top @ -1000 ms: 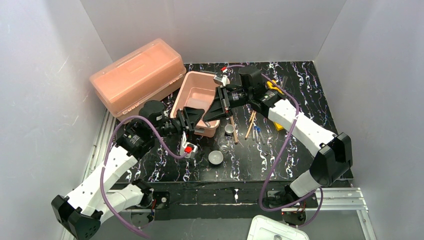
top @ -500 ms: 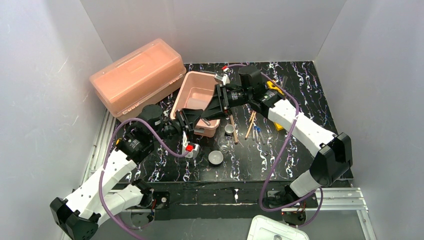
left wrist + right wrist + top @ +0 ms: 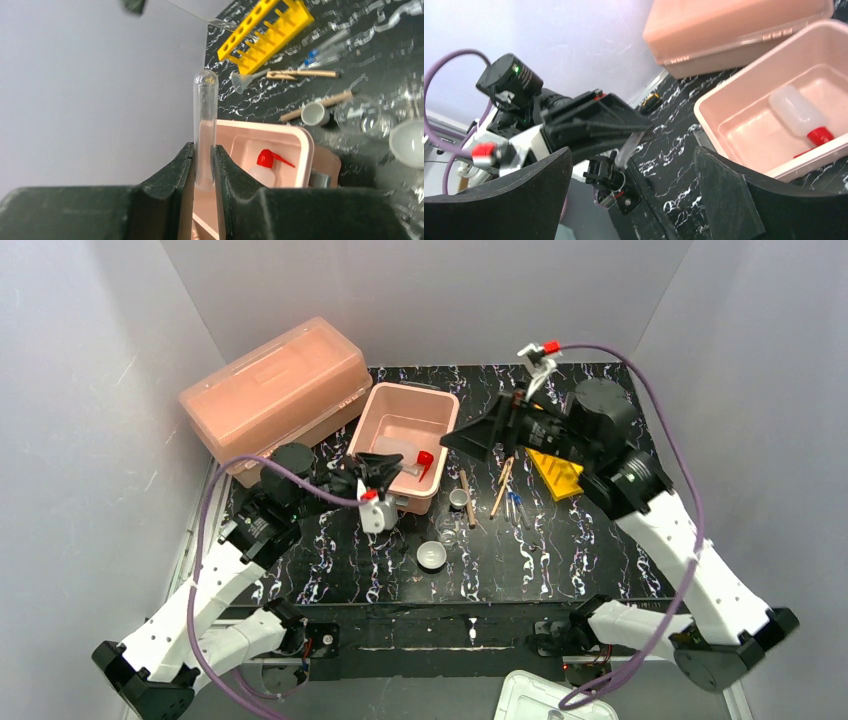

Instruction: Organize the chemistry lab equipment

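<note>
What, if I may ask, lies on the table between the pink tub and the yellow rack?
A clear funnel and wooden sticks lie between the yellow rack and the pink tub; the left wrist view shows this best.

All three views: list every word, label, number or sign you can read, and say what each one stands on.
No text can be read in any view.
On the pink lidded box: pale marks along the front rim, too small to read; they may be clasps.
On the white squeeze bottle: no label shows.
On the yellow rack: no marking shows.
On the glass tube in the left gripper: plain, no print.
</note>
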`<state>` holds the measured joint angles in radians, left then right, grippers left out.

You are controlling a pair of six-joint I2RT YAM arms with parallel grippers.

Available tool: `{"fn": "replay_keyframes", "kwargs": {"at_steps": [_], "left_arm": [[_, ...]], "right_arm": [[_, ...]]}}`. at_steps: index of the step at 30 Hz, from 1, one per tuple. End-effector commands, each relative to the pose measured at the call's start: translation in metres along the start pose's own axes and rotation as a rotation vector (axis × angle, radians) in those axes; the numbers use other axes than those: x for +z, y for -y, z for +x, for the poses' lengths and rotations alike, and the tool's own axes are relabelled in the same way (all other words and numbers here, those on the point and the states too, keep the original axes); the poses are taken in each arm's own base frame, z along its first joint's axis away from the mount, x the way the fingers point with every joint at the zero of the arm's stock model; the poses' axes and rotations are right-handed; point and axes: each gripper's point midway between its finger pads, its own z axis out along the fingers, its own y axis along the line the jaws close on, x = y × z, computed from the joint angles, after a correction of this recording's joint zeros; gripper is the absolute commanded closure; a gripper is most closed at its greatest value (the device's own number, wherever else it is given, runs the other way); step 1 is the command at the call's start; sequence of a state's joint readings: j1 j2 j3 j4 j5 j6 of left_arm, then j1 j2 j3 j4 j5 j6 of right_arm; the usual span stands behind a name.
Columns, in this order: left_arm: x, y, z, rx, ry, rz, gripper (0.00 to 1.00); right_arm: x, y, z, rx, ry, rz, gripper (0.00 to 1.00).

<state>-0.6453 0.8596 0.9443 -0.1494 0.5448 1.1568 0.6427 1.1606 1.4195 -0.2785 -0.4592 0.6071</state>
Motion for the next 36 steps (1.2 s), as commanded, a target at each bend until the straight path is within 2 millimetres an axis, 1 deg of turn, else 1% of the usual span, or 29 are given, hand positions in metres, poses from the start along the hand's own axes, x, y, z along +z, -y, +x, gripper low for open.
{"fn": "replay_keyframes", "kwargs": {"at_steps": [1, 3, 5, 7, 11, 14, 17, 18, 20, 23, 27, 29, 36], "left_arm": [[-0.005, -0.036, -0.006, -0.417, -0.054, -0.135, 1.00], [-0.003, -0.048, -0.002, -0.568, -0.090, -0.185, 1.00], [0.001, -0.051, -0.005, -0.693, -0.096, -0.186, 1.00], [0.005, -0.054, -0.011, -0.798, -0.076, -0.186, 1.00], [0.009, -0.057, -0.020, -0.934, -0.040, -0.190, 1.00], [0.012, -0.059, -0.020, -1.012, -0.046, -0.195, 1.00], [0.015, -0.058, -0.019, -1.066, -0.053, -0.195, 1.00], [0.016, -0.058, -0.019, -1.080, -0.053, -0.196, 1.00], [0.017, -0.056, -0.018, -1.099, -0.053, -0.199, 1.00], [0.016, -0.057, -0.019, -1.108, -0.049, -0.203, 1.00], [0.015, -0.058, -0.021, -1.106, -0.038, -0.206, 1.00], [0.014, -0.057, -0.021, -1.107, -0.040, -0.207, 1.00], [0.013, -0.054, -0.020, -1.123, -0.041, -0.210, 1.00]], "right_arm": [[-0.007, -0.012, -0.031, -0.171, 0.164, -0.034, 0.01], [-0.006, -0.010, -0.025, -0.196, 0.113, -0.014, 0.03], [-0.005, -0.010, -0.023, -0.218, 0.105, -0.012, 0.07], [-0.005, -0.017, -0.024, -0.238, 0.127, -0.038, 0.11], [-0.001, -0.027, -0.025, -0.260, 0.148, -0.077, 0.14], [0.005, -0.031, -0.026, -0.259, 0.156, -0.099, 0.15], [0.014, -0.035, -0.028, -0.254, 0.159, -0.128, 0.18], [0.020, -0.035, -0.026, -0.249, 0.150, -0.132, 0.20], [0.031, -0.033, -0.023, -0.239, 0.129, -0.134, 0.24], [0.041, -0.028, -0.019, -0.229, 0.112, -0.119, 0.28], [0.047, -0.025, -0.018, -0.229, 0.114, -0.109, 0.29], [0.050, -0.025, -0.019, -0.229, 0.114, -0.108, 0.32], [0.060, -0.025, -0.018, -0.222, 0.110, -0.112, 0.49]]}}
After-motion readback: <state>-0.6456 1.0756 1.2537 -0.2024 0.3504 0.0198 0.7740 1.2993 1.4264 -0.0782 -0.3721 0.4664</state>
